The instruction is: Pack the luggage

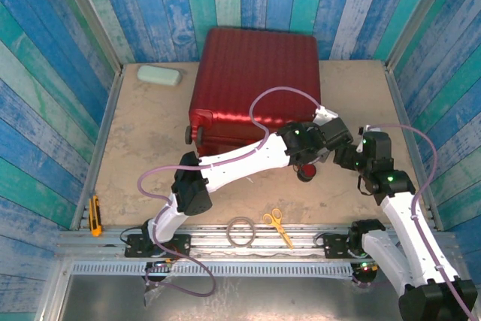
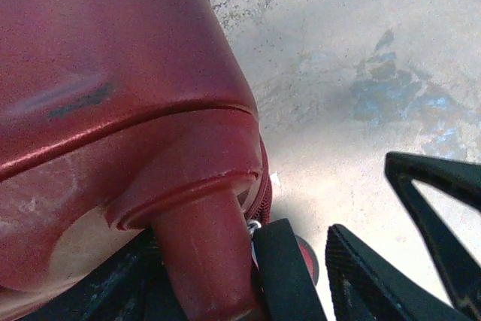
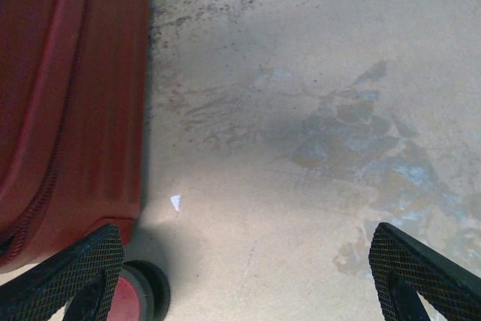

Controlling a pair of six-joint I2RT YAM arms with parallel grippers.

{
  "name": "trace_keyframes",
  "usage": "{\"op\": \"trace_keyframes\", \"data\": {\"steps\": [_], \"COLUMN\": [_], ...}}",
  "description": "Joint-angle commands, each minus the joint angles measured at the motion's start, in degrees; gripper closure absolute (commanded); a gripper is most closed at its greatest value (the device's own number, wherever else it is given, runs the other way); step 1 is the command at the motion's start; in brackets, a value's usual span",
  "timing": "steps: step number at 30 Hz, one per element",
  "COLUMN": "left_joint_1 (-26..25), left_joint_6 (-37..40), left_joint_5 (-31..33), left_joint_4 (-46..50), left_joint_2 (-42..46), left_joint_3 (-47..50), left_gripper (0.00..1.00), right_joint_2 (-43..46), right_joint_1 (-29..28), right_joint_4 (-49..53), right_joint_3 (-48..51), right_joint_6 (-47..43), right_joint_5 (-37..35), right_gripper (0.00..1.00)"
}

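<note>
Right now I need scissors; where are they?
In the top view, the scissors lie at the near edge, about midway between the arms, just right of the grey ring.

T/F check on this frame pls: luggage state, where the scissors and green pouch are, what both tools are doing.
1. The luggage is closed. True.
2. The scissors lie on the luggage lid. False: they lie on the table, near the arm bases.
3. The right tool is open and holds nothing. True.
4. The pale green pouch sits right of the luggage. False: it lies at the table's far left.
5. The left tool straddles the luggage's corner, by a wheel. True.
</note>
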State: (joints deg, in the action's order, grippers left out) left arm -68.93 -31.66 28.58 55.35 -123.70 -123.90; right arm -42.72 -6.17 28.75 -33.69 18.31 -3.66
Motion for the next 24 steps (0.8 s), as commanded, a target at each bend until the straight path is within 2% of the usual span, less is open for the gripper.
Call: {"op": "trace_keyframes", "data": {"steps": [1,4,5,6,8,11,13,19,24], "left_joint_1": [2.77,3.75,3.96,4.05,4.23,5.0,5.53,7.38,7.4], "left_joint_6": [1.67,1.26,0.81,0.64,0.48,-0.13,-0.46,-1.2,-2.08], "left_joint_5": [-2.16,-4.32,-4.54,-4.39,-4.32,-4.92,-5.28,-7.83,-6.28], "left_joint_4": [-2.93,-5.36,-5.97,-6.49,-7.66,-9.53,-10.97,-16.71,-17.76], "left_joint_2": [-3.42,-2.91,-2.7,-2.4,-1.59,0.0,1.12,5.03,5.5], "left_joint_3": [4.74,7.24,7.99,8.7,10.4,13.39,15.62,21.4,22.74], "left_gripper": [0.48,0.56,0.76,0.85,0.9,1.0,1.0,1.0,1.0], "right_joint_2": [0.53,-0.01,-0.6,-1.2,-2.49,-3.25,-3.04,-2.73,0.53], "right_joint_1": [0.29,0.29,0.29,0.2,-0.3,-1.14,-2.31,-7.6,-10.16], "right_joint_4": [-2.1,-5.71,-7.8,-9.42,-13.1,-18.24,-20.44,-19.09,-25.53], "right_joint_3": [-0.55,0.97,1.77,2.4,4.12,6.88,7.97,7.86,14.07], "right_joint_6": [-2.5,-5.67,-6.24,-6.98,-7.03,-6.16,-6.26,-4.85,-0.92], "right_joint_5": [4.19,11.01,14.59,18.06,23.16,26.48,27.38,23.76,21.77], "right_gripper": [0.13,0.15,0.16,0.18,0.19,0.19,0.19,0.19,0.23]}}
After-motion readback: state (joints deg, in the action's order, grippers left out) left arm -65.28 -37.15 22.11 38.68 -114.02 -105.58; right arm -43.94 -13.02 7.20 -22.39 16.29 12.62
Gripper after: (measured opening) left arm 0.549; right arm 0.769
